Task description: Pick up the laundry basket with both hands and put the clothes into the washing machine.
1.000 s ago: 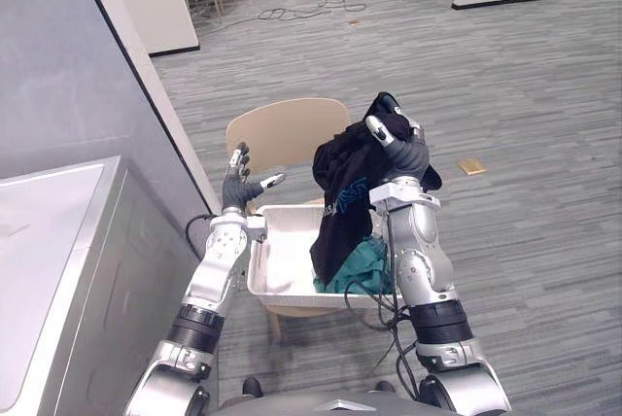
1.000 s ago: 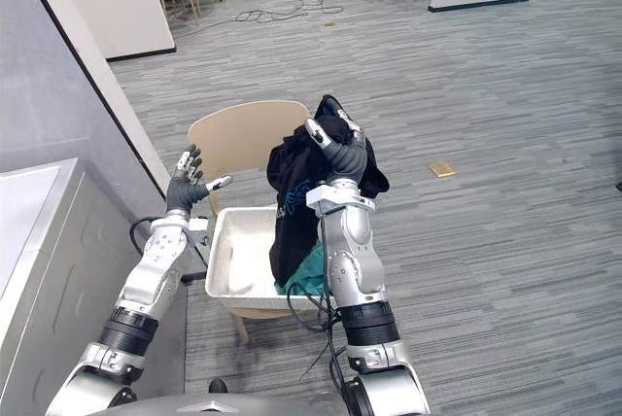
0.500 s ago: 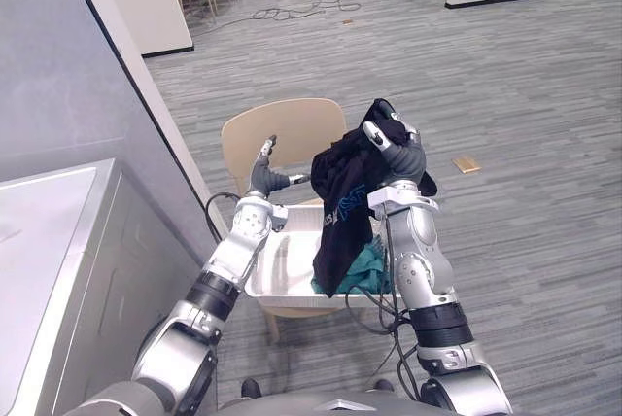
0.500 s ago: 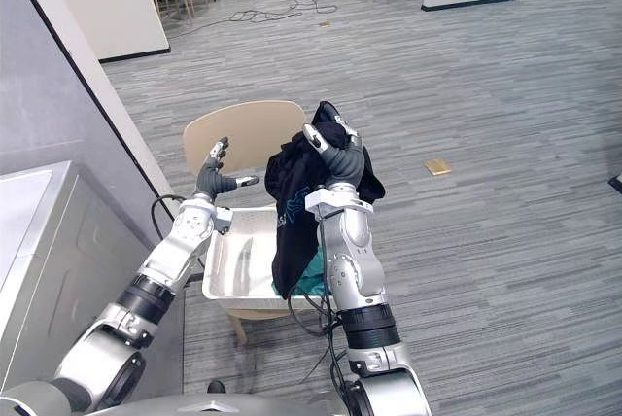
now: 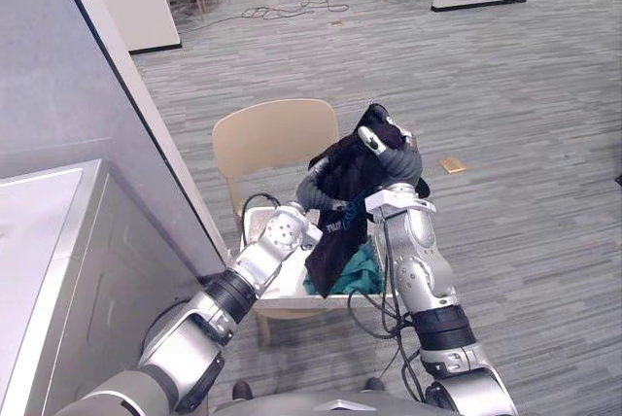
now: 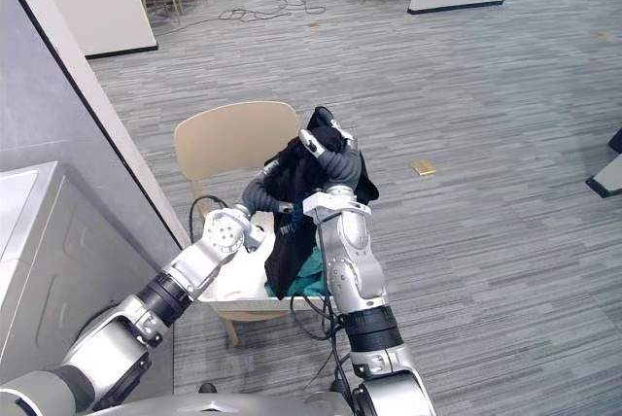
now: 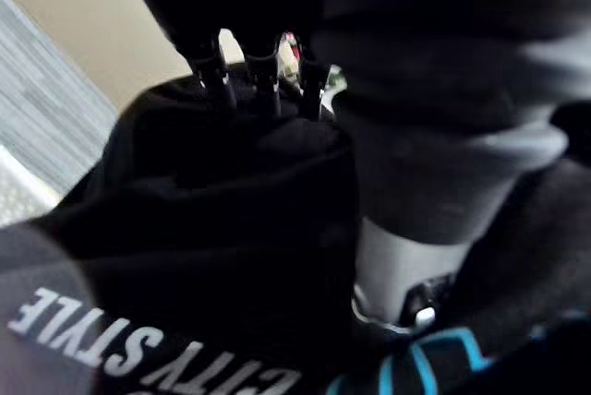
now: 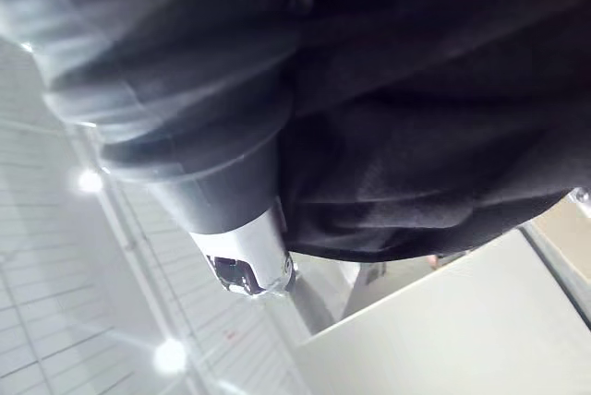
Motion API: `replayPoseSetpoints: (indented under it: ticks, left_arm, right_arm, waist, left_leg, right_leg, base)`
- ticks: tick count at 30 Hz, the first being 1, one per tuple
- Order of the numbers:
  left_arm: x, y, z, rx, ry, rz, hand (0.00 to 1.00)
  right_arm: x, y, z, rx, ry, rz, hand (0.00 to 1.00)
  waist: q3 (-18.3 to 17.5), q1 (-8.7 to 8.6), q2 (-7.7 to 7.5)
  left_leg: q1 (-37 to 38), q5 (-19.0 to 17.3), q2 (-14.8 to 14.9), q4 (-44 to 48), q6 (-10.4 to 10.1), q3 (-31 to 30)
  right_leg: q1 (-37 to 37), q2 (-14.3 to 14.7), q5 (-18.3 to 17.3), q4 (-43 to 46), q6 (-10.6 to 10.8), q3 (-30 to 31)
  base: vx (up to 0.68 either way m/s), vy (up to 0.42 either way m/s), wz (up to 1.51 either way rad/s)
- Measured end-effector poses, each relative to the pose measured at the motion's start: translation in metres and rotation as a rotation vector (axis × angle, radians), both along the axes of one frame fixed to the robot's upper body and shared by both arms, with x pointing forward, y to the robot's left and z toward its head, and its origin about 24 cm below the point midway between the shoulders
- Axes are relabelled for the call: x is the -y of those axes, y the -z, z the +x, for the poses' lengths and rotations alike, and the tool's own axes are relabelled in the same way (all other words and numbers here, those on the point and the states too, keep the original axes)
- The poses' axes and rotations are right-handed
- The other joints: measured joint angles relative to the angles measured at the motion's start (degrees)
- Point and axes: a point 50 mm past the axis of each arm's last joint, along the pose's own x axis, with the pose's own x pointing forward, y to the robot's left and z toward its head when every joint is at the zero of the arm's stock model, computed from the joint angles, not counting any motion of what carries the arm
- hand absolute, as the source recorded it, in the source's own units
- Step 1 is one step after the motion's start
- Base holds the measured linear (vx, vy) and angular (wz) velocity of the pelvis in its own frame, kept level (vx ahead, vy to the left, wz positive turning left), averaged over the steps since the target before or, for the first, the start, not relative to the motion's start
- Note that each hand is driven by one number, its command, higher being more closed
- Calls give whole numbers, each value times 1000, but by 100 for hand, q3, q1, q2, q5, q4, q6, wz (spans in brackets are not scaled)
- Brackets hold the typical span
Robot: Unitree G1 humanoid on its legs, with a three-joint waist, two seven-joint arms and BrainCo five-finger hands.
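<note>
- Black garment (image 5: 333, 217): hangs from right hand (image 5: 398, 158), whose fingers (image 5: 368, 136) curl round its top.
- Left hand (image 5: 312, 187): fingers (image 7: 220, 81) straight, side by side, tips touching the garment.
- Laundry basket (image 6: 231, 285): below both hands.

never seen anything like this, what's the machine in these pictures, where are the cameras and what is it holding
It is a humanoid robot with two silver arms. The two wide pictures come from cameras in its head, looking down; the two dark close-ups from cameras on its wrists. Before it a white laundry basket sits on a beige chair, with a teal garment inside. The raised right hand grips a black garment hanging over the basket; the left hand reaches against the same garment. The washing machine stands at its left.
</note>
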Motion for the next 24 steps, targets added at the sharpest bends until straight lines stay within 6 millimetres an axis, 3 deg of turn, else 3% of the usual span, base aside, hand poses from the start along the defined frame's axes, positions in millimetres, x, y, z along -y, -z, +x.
replayPoseSetpoints:
  ticks: [4,8,9,14,24]
  left_arm:
    - [32,-1,-17,-32,163,-17,0]
    - [49,-8,-24,-41,245,-46,0]
    - [51,-9,-24,-47,253,-58,100]
    - [63,-19,-27,-60,269,-115,100]
    - [64,-21,-26,-153,195,-252,100]
  right_arm:
    - [0,0,0,-2,0,0,100]
    - [2,-5,-2,24,5,0,100]
    - [2,-7,-3,33,5,2,100]
    - [4,-14,-5,61,19,7,100]
    - [0,-14,-6,70,23,-2,100]
  waist:
    - [4,-24,-6]
    - [6,-88,-8]
    - [6,-117,-10]
    - [8,-145,-12]
    - [9,-143,-18]
  left_leg:
    - [-2,-4,0,0,0,-1]
    - [-4,-7,1,0,-1,3]
    - [-4,-9,2,0,-3,5]
    - [-4,-24,2,0,-20,21]
    - [-3,-17,1,0,-2,26]
  right_leg:
    - [-5,-2,-2,3,-5,1]
    - [-12,-4,-6,3,-8,2]
    - [-12,-4,-6,2,-8,2]
    - [-22,-7,-2,0,-4,7]
    - [-20,-9,12,-2,21,2]
  base:
    - [-34,-5,0]
    - [-37,-5,-1]
    - [-33,-6,-2]
    - [0,0,0]
    - [0,0,0]
